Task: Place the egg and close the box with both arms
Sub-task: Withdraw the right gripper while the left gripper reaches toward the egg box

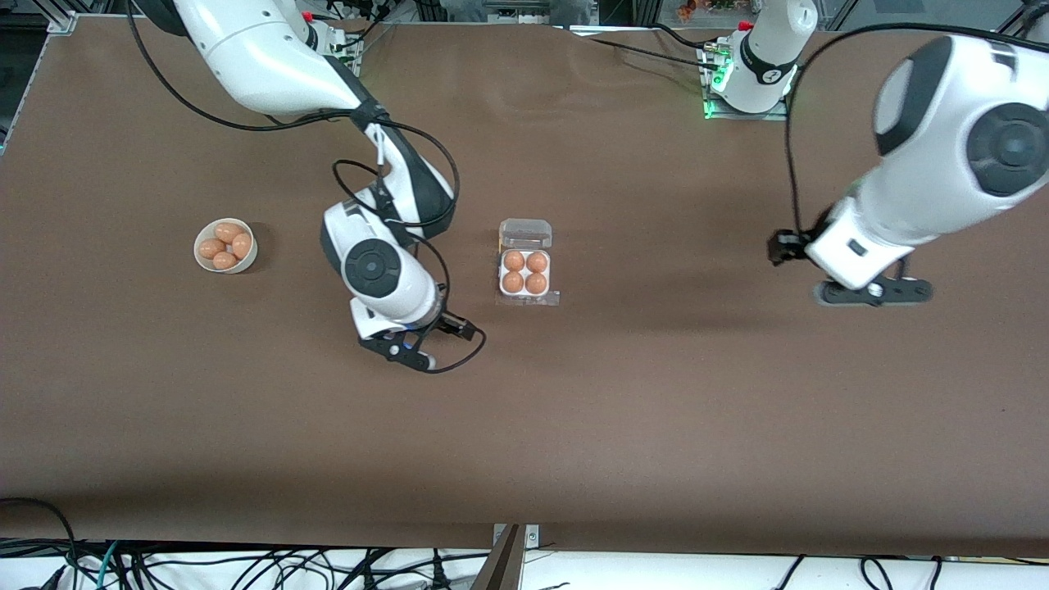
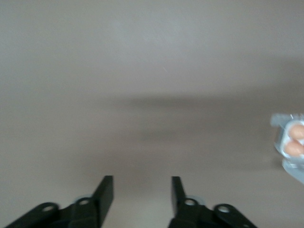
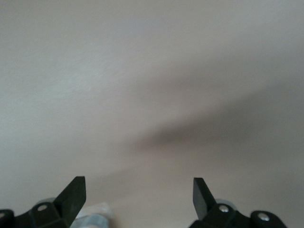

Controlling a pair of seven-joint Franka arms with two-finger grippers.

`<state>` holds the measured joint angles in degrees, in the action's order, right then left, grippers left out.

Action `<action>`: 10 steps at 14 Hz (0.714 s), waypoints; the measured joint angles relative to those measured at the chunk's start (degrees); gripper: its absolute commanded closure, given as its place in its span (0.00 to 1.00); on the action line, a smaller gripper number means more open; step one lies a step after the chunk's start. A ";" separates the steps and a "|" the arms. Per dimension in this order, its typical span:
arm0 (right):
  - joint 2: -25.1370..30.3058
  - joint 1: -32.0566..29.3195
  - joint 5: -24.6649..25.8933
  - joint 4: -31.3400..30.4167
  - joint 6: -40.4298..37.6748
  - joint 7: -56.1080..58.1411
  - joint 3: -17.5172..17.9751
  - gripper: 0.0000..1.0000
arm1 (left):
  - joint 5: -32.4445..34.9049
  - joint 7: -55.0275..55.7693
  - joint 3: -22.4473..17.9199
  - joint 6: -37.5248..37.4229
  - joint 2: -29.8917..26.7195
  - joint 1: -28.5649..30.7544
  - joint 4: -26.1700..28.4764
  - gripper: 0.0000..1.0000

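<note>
Egg-carton box [image 1: 525,279] is sitting mid-table with all four cells filled, so the egg [image 1: 514,283] is apparently already placed; only closing looks to be remaining. Nearest the front camera, the right gripper [image 1: 407,348] is hanging empty over bare table [image 1: 574,426] beside the box, fingers [image 3: 73,194] spread wide. The left gripper [image 1: 875,292] is hovering toward the left arm's end, parted and holding nothing. Farther back, the clear lid [image 1: 525,233] is lying open, hinge edge crosswise. Bowl [image 1: 224,246] is holding spare eggs.
</note>
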<state>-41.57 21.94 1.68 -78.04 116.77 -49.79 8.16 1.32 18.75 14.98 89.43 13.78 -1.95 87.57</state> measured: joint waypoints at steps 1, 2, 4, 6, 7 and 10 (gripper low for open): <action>1.11 -1.03 0.00 0.04 -2.01 2.42 -0.14 0.00 | -1.11 2.44 2.46 -1.53 0.08 -0.08 -0.01 0.79; 2.23 -2.15 0.00 0.07 -3.75 4.71 -0.24 0.00 | -2.66 5.29 4.78 -2.53 0.33 -0.22 0.00 0.85; 4.48 -4.44 -0.01 0.13 -6.47 10.31 -0.61 0.00 | -5.95 11.46 7.96 -3.29 1.65 -1.83 0.01 0.90; 7.28 -5.40 -0.02 -0.17 -8.37 17.54 -2.88 0.00 | -9.70 16.86 8.61 -3.41 4.04 -5.65 0.03 0.90; 8.94 -5.72 -0.03 -0.83 -9.02 21.26 -4.21 0.00 | -11.23 19.48 8.69 -3.41 5.56 -7.76 0.04 0.91; 15.83 -8.68 -0.03 -5.75 -9.99 32.87 -6.87 0.00 | -12.80 26.38 8.87 -3.32 10.23 -13.47 -0.05 0.98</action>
<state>-25.74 13.27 1.66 -83.80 106.78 -16.92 1.29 -11.48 45.13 23.85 86.11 24.01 -15.42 87.53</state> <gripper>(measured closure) 0.000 0.912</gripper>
